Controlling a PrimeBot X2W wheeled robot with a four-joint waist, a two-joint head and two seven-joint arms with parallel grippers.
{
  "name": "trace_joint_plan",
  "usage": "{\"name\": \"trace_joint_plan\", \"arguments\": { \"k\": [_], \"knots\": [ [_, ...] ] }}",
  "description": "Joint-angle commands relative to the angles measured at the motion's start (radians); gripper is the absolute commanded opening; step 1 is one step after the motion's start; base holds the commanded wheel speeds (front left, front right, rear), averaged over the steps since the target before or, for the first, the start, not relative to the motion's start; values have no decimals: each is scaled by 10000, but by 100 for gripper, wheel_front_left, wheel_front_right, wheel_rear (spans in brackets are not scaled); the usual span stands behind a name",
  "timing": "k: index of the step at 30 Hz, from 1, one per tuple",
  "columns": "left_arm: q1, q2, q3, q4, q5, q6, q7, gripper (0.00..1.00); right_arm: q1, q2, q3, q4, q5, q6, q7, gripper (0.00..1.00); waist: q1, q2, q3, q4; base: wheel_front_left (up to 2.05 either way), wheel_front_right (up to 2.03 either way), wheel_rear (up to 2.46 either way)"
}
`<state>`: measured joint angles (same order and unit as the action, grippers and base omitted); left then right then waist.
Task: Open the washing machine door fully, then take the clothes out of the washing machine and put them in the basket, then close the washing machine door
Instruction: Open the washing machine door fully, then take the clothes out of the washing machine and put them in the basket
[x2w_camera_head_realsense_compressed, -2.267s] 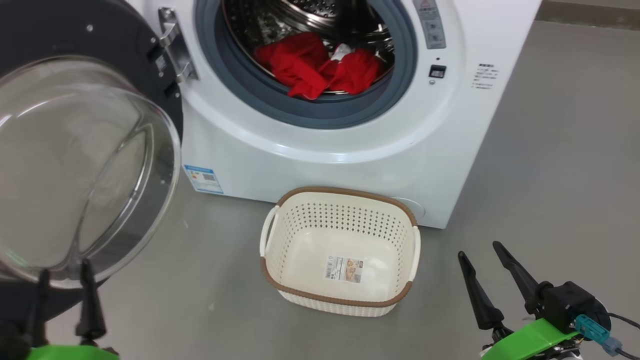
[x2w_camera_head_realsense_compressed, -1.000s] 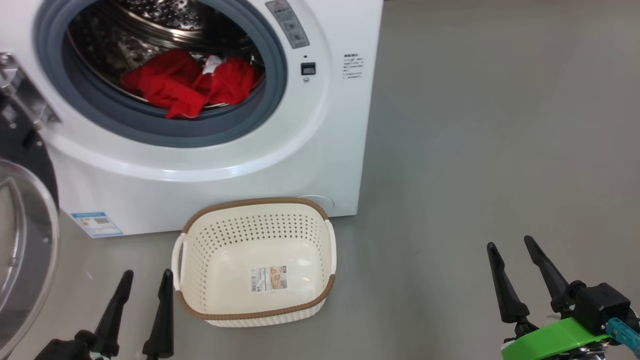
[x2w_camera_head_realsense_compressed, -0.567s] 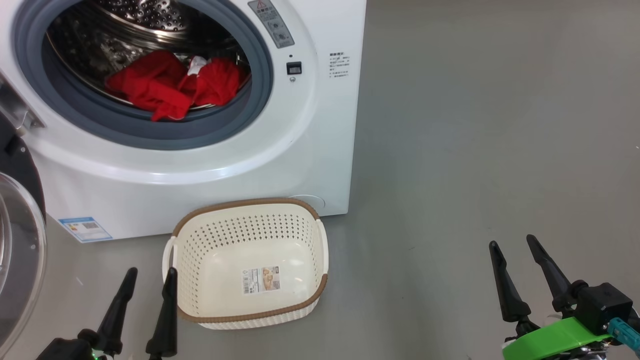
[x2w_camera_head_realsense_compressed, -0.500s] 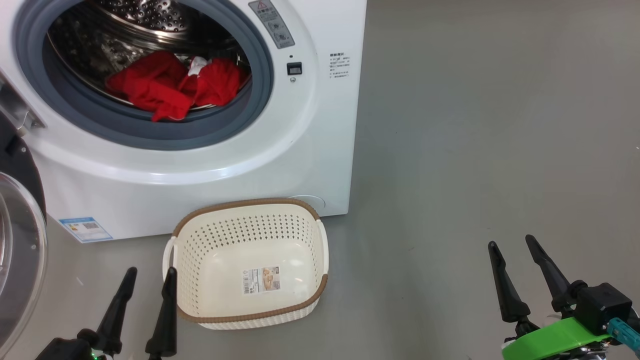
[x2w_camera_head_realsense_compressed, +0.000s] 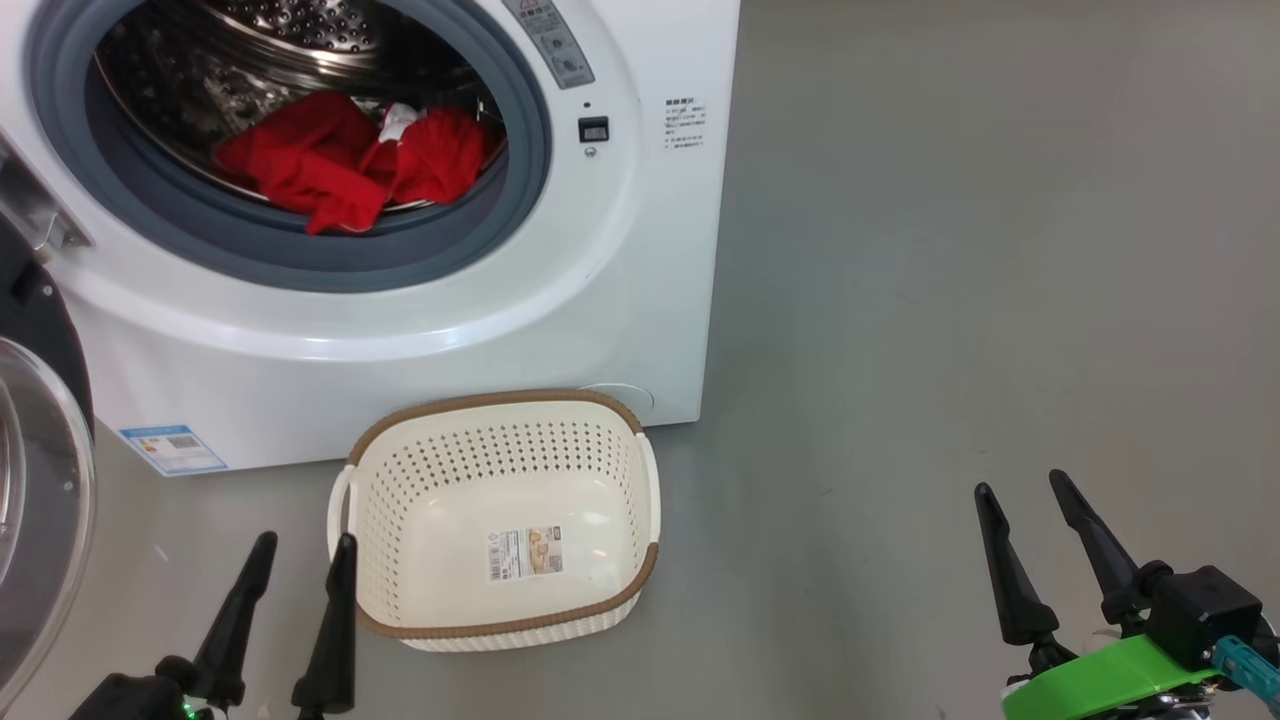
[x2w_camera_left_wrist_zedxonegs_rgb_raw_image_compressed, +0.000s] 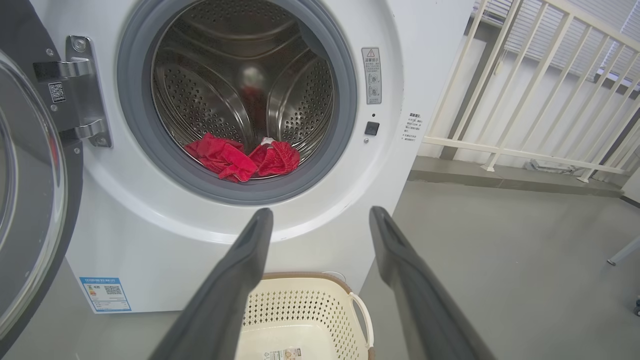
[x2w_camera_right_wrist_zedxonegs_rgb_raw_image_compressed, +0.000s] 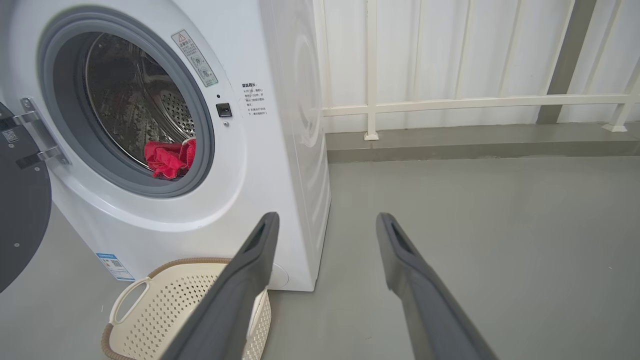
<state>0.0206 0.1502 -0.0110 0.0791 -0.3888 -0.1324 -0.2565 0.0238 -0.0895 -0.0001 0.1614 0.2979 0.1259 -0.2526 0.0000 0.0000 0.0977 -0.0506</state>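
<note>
The white washing machine (x2w_camera_head_realsense_compressed: 400, 330) fills the upper left of the head view. Its door (x2w_camera_head_realsense_compressed: 40, 500) hangs swung open at the left edge, the clear glass bowl facing me. Red clothes (x2w_camera_head_realsense_compressed: 350, 165) lie at the front of the steel drum, also seen in the left wrist view (x2w_camera_left_wrist_zedxonegs_rgb_raw_image_compressed: 242, 157). An empty cream basket (x2w_camera_head_realsense_compressed: 490, 398) stands on the floor right before the machine. My left gripper (x2w_camera_head_realsense_compressed: 306, 542) is open, low beside the basket's left handle. My right gripper (x2w_camera_head_realsense_compressed: 1020, 484) is open, well to the right over bare floor. Neither holds anything.
Grey floor stretches wide to the right of the machine. A white railing (x2w_camera_right_wrist_zedxonegs_rgb_raw_image_compressed: 450, 102) on a low kerb runs behind it. The metal door hinge (x2w_camera_left_wrist_zedxonegs_rgb_raw_image_compressed: 82, 90) juts out at the opening's left side. A blue label (x2w_camera_head_realsense_compressed: 172, 448) marks the machine's lower front.
The head camera has swung right, so machine, door and basket sit further left in the picture. Both grippers stay open; the clothes and basket have not moved.
</note>
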Motion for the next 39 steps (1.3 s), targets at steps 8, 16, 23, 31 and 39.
{"name": "trace_joint_plan", "arguments": {
  "k": [8, 16, 23, 31, 39],
  "knots": [
    [-364, 336, 129, -202, -163, 17, -53, 100, -201, -19, 335, -216, -109, 48, -92, 100, 0, 0, 48, 29, 56, -83, 27],
    [-437, 408, 110, -220, -251, 17, -53, 100, -273, 5, 398, -162, -97, 48, -92, 100, 0, 0, 77, 25, 127, -156, 30],
    [-436, 314, 237, -231, -156, 17, -53, 100, -266, 25, 442, -153, -67, 48, -92, 100, 0, 0, 79, 28, 108, -113, 5],
    [-472, 308, 203, -81, -99, 17, -53, 100, -283, 37, 491, -128, -55, 48, -92, 100, 0, 0, 128, 72, 19, -19, 0],
    [-454, 257, 241, -13, -129, 17, -53, 100, -263, 40, 512, -127, -64, 48, -92, 100, 0, 0, 87, 76, 0, 0, 0]
  ]
}}
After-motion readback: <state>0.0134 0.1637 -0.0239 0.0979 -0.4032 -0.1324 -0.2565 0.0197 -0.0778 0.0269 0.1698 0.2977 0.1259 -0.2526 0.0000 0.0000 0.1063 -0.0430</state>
